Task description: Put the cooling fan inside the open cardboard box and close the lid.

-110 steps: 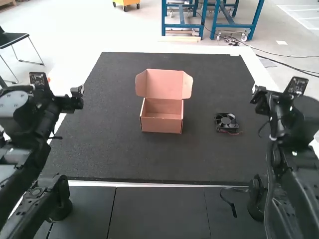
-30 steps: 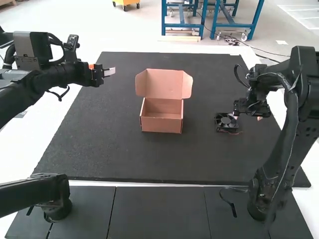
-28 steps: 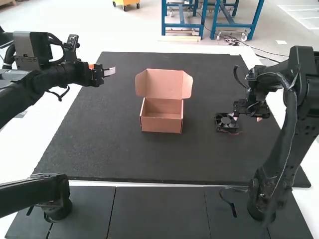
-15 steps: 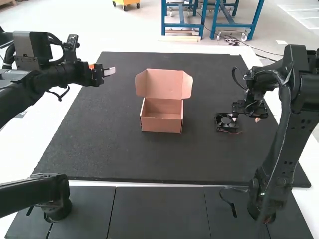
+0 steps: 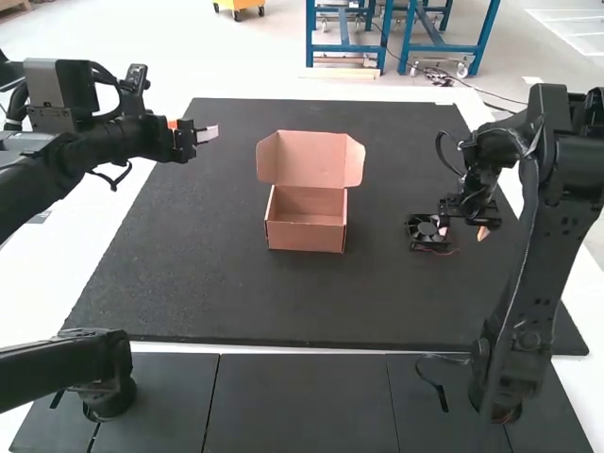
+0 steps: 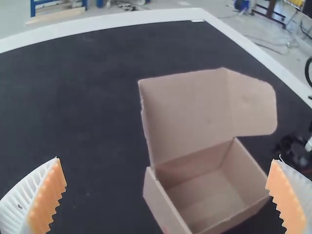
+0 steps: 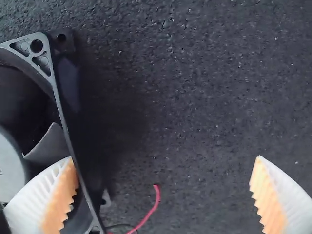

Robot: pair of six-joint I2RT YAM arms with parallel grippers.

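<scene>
Nothing is packed yet: the cooling fan (image 5: 429, 232) lies beside the open cardboard box (image 5: 306, 219) on the right arm's side, the right gripper (image 5: 463, 225) straddles its edge with jaws wide, and the left gripper (image 5: 198, 135) hangs wide-jawed too.

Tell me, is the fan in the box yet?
Not yet. Done: nothing so far; the cardboard box sits empty with its lid up. In hand: the right end effector is open over the edge of the cooling fan on the mat. Left: grab, drop in, close the lid.

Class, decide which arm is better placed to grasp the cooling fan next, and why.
Right. The right claw is open, down at the cooling fan, one finger over its frame; the left claw hangs to the left of the cardboard box.
</scene>
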